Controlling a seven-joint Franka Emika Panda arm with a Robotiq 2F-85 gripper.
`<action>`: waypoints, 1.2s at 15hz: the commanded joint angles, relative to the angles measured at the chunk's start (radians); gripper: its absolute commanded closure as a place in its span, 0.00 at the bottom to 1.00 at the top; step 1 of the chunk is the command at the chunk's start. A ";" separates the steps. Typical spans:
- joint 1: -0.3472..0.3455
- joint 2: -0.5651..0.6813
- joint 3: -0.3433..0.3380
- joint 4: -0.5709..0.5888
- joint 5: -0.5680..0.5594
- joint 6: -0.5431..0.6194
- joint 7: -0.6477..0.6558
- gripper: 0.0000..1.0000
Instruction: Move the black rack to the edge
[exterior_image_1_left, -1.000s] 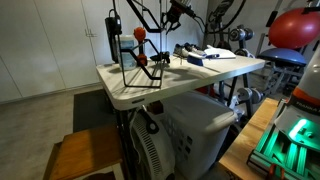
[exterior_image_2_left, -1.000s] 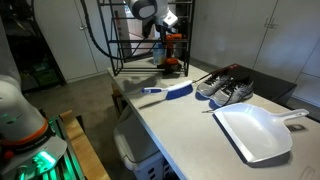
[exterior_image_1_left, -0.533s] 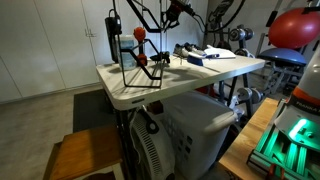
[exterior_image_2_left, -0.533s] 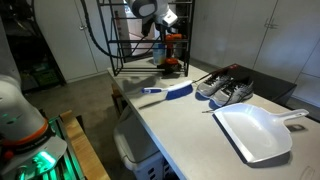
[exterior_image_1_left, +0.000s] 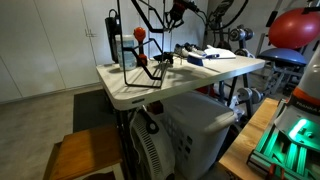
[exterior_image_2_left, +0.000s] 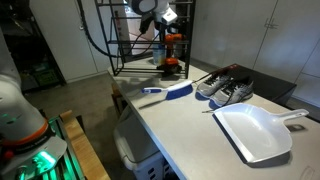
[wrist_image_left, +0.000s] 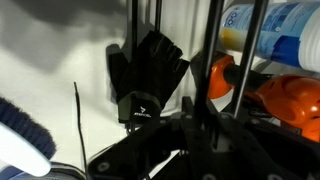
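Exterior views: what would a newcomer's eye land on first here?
The tall black rack of thin wire stands near a corner of the pale table, with the gripper shut on what looks like one of its rods. Farther along the table in an exterior view lie a blue brush, a pair of shoes and a white dustpan.

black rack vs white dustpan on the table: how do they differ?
1. The black rack is an open, see-through frame of thin wire; the white dustpan is a solid shell.
2. The rack stands tall and upright; the dustpan lies flat.
3. The rack sits at one end of the table, the dustpan at the opposite end.
Shared: both rest on the tabletop.
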 joint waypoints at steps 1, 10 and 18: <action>0.011 -0.085 -0.019 -0.055 -0.101 -0.086 0.082 0.97; 0.017 -0.142 -0.010 -0.071 -0.237 -0.194 0.221 0.97; 0.004 -0.246 -0.008 -0.207 -0.268 -0.187 0.252 0.97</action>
